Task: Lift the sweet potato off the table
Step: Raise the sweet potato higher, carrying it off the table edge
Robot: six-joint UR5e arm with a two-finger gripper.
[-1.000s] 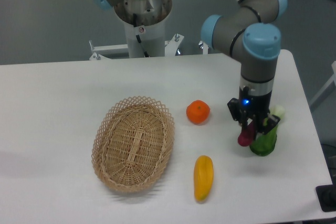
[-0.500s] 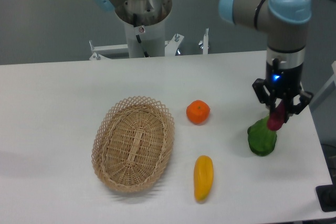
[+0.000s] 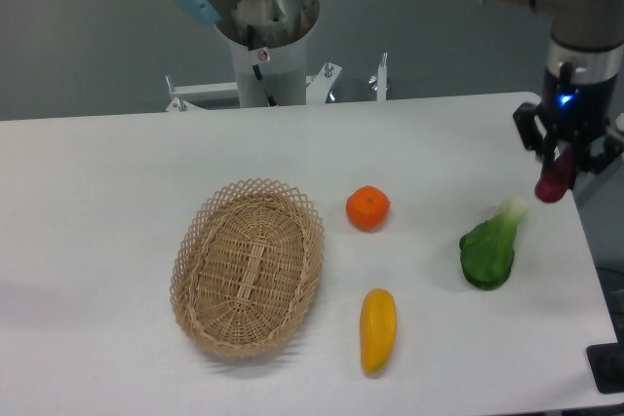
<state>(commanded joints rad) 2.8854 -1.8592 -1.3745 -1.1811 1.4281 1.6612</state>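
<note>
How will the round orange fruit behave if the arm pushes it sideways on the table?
The round orange fruit would probably roll rather than slide, since it looks nearly spherical and rests on the smooth white table. It seems firm, so it likely keeps its shape. Nothing touches it, so it could travel freely.

Magenta sweet potato (image 3: 552, 183); white table (image 3: 117, 202); tan woven basket (image 3: 248, 266); orange fruit (image 3: 368, 208); yellow-orange vegetable (image 3: 377, 329); green leafy vegetable (image 3: 488, 251); black gripper (image 3: 564, 155).
</note>
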